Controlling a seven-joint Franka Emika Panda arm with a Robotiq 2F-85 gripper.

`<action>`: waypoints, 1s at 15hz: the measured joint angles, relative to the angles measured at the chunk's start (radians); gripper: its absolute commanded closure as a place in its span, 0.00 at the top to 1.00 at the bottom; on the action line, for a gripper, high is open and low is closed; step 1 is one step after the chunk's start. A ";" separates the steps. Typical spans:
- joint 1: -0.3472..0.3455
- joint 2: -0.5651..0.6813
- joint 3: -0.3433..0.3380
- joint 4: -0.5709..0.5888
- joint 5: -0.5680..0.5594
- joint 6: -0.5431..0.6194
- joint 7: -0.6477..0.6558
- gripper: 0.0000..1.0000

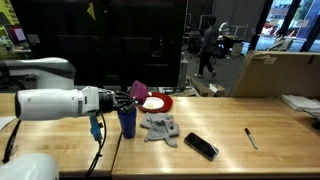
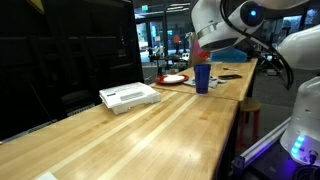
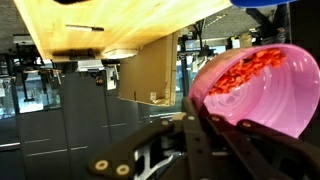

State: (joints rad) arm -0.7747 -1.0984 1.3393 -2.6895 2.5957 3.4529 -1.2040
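Note:
My gripper (image 1: 130,97) is shut on the rim of a pink bowl (image 1: 139,89), which it holds tilted on edge just above a blue cup (image 1: 127,122) standing on the wooden table (image 1: 230,120). In the wrist view, which is upside down, the pink bowl (image 3: 268,98) fills the right side, and red pieces (image 3: 243,70) lie inside it toward its rim. The black fingers (image 3: 205,135) clamp the bowl's edge there, and the blue cup (image 3: 262,3) shows at the top right. From the side, the pink bowl (image 2: 203,50) hangs over the blue cup (image 2: 202,78).
A red plate (image 1: 158,102) lies behind the cup, with a grey cloth (image 1: 160,127) beside it. A black phone (image 1: 200,146) and a pen (image 1: 251,138) lie further along the table. A cardboard box (image 1: 275,72) stands at the back. A white flat box (image 2: 130,96) rests mid-table.

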 measured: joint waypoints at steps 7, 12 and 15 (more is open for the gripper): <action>-0.020 -0.015 0.018 -0.001 0.000 -0.001 0.003 0.01; -0.035 -0.017 0.043 0.005 0.000 -0.001 0.003 0.01; -0.045 -0.020 0.057 0.011 0.000 -0.001 0.003 0.01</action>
State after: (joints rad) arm -0.8199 -1.1180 1.3966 -2.6785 2.5957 3.4522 -1.2015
